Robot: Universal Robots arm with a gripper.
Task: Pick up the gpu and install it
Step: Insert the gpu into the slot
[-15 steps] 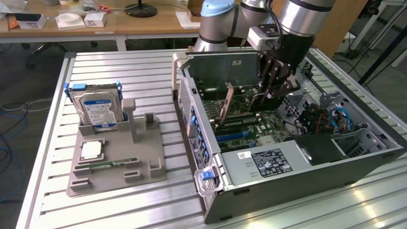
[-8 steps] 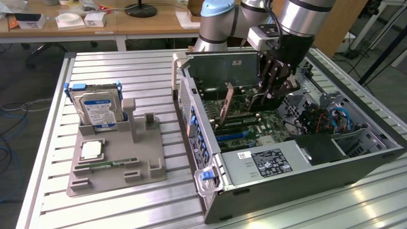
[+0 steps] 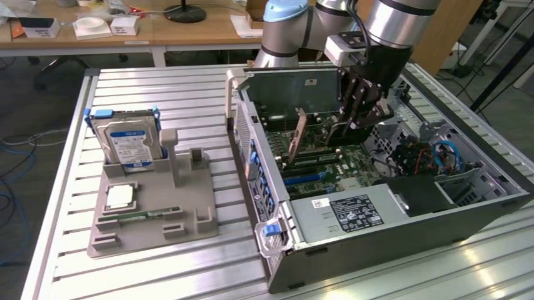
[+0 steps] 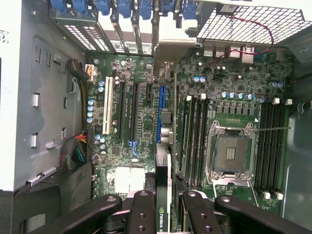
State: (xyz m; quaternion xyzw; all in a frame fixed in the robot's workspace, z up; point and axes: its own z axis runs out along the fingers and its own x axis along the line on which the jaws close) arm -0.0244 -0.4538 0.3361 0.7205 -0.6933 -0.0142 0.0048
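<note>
Gripper inside the open computer case, fingers closed on the gpu. Card stands on edge above the motherboard

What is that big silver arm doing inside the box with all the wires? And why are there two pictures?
That is a robot arm, and at its end is a gripper, a hand with two fingers. One picture comes from a camera standing off to the side. The other comes from a camera on the robot's wrist, looking down past its black fingers. The box is an open computer case lying on a metal table. The gripper is closed on the gpu, a thin card seen edge-on, held over the green board inside the case. Beside the case, a grey holder keeps a silver hard drive standing up and a little green memory stick on its long edge.
</note>
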